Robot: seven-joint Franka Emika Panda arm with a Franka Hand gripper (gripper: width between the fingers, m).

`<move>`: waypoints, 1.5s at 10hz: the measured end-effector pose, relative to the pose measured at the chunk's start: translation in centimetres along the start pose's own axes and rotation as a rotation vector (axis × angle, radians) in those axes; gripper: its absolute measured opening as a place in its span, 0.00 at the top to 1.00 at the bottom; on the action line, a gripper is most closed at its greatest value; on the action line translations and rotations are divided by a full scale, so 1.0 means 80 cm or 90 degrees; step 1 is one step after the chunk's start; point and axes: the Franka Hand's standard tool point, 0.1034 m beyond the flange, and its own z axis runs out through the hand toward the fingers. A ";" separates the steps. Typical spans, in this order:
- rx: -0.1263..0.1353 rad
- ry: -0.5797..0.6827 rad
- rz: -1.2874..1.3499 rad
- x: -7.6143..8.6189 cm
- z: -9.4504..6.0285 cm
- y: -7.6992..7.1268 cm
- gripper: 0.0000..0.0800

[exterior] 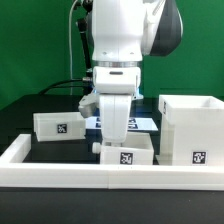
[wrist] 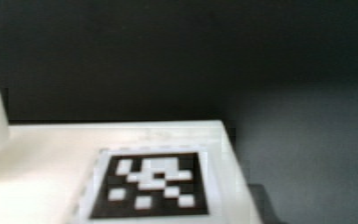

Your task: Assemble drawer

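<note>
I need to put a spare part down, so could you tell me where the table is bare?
On the exterior view's left, bare table lies between the lone tray, the middle tray and the front rail. It is crowded from the gripper over the middle tray across to the tall case.

In the exterior view, the middle tray lies between left tray and case.

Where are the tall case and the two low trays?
Tall case (exterior: 185, 130): exterior view, front wall.
Tray at exterior view's left (exterior: 47, 127): exterior view, front wall.
Middle tray (exterior: 127, 156): exterior view, its square tag.
</note>
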 end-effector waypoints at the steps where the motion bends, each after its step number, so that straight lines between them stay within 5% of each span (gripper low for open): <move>1: 0.000 0.000 -0.004 0.005 0.000 0.000 0.95; 15: 0.001 -0.006 -0.047 0.022 0.003 0.000 0.95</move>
